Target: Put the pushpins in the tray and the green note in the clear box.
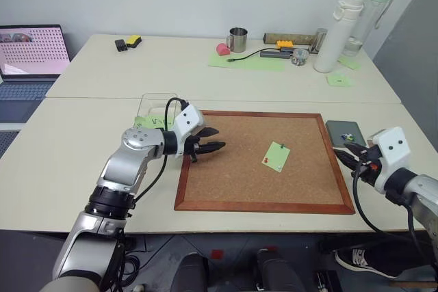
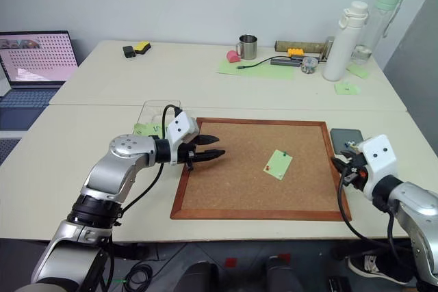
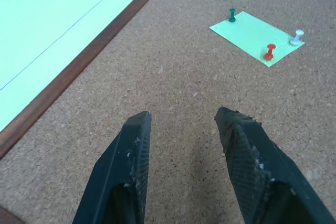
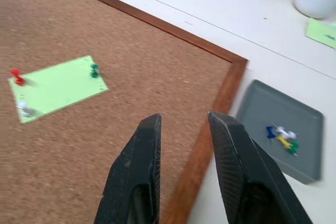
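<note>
Pushpins, a red one (image 3: pixel 269 52) and a green one (image 3: pixel 231 15), hold the green note (image 1: pixel 276 156) to the corkboard (image 1: pixel 226 182) in the head view. The left gripper (image 1: pixel 209 139) hangs over the board's left part, fingers spread and empty; the clear box (image 1: pixel 152 106) stands behind it. The right gripper (image 1: pixel 352 154) hovers spread at the board's right edge, just beside the tray (image 1: pixel 340 130).

Left wrist view: a white pin (image 3: pixel 297 37) also sits on the note.

Right wrist view: the tray holds a few coloured pins (image 4: pixel 283 138).
</note>
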Action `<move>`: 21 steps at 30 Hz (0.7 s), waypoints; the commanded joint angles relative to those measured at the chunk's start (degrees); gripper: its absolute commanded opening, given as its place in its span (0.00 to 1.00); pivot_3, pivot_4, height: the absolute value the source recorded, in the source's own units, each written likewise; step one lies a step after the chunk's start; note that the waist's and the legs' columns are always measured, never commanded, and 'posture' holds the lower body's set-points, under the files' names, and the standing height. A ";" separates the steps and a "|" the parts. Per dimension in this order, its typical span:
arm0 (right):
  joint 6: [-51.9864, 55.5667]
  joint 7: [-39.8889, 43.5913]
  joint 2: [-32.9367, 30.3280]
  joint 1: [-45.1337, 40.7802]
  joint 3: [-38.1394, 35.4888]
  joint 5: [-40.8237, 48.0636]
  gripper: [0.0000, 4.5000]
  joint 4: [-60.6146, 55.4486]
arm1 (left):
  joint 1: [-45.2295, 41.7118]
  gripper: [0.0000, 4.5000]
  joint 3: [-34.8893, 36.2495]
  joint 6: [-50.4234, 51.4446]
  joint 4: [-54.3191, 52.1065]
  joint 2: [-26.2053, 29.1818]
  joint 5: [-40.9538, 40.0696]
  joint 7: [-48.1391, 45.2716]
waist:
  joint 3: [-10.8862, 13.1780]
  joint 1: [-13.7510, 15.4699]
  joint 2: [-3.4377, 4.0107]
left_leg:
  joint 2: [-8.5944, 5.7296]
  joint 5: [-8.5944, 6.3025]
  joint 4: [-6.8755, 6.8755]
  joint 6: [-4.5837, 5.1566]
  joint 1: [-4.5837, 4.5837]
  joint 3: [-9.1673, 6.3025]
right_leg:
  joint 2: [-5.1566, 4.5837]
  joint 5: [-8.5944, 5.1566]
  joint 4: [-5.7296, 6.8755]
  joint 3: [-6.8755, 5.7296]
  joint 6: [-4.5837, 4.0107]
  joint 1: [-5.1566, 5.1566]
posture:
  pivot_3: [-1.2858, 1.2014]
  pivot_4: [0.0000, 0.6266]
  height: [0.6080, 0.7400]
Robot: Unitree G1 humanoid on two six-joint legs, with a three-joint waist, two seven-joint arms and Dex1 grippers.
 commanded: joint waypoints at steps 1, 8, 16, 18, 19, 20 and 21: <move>-0.54 1.22 1.77 -2.16 1.97 3.51 0.32 -3.57 | 1.45 0.47 3.18 3.27 -5.88 0.15 -3.67 1.40 | 0.00 -0.02 0.00 | 0.02 0.00 0.00 0.00 0.00 -0.01 | 0.01 0.00 0.00 0.00 0.00 0.00 | 0.52 0.24 1.00; -3.87 3.97 2.73 -3.44 7.80 3.18 0.32 -1.55 | 5.13 0.21 5.84 9.27 -12.81 -0.23 -10.34 2.47 | 0.00 0.05 0.00 | 0.03 0.00 0.02 0.00 0.00 -0.01 | -0.03 0.00 0.00 0.00 0.00 0.01 | 0.52 0.24 1.00; -9.80 3.21 4.91 -7.69 14.75 -3.03 0.32 6.51 | 7.82 0.01 -0.70 3.25 -10.80 -6.31 -4.98 8.33 | 0.00 0.15 0.00 | -0.02 0.00 0.07 0.00 -0.01 0.01 | -0.04 0.02 0.00 0.01 0.03 0.01 | 0.52 0.24 1.00; -10.84 2.26 6.01 -8.78 15.82 -4.58 0.32 8.63 | 8.11 0.01 -2.14 1.01 -8.63 -8.21 -3.44 9.63 | 0.00 0.14 0.00 | -0.04 0.00 0.07 0.00 -0.01 0.00 | -0.03 0.03 -0.01 0.01 0.02 0.01 | 0.52 0.24 1.00; -11.13 1.73 6.45 -9.34 16.23 -5.34 0.32 9.72 | 8.06 0.01 -2.70 0.10 -7.37 -9.03 -2.77 10.25 | -0.01 0.14 0.00 | -0.04 0.00 0.06 0.00 -0.01 0.00 | -0.02 0.03 0.00 0.00 0.02 0.01 | 0.52 0.24 1.00; -11.36 1.35 6.76 -9.70 16.60 -5.95 0.32 10.46 | 8.08 0.01 -3.21 -0.71 -6.41 -9.42 -2.10 10.53 | -0.01 0.13 0.00 | -0.04 0.00 0.06 0.00 0.01 0.01 | -0.01 0.03 0.00 0.02 0.02 0.01 | 0.52 0.24 1.00; -11.80 1.27 7.12 -10.13 16.99 -6.57 0.32 11.30 | 8.07 0.01 -4.03 -1.77 -5.25 -9.70 -1.15 10.53 | -0.01 0.12 0.00 | -0.04 0.00 0.06 0.00 0.01 0.01 | -0.01 0.03 0.00 0.02 0.01 0.01 | 0.52 0.24 1.00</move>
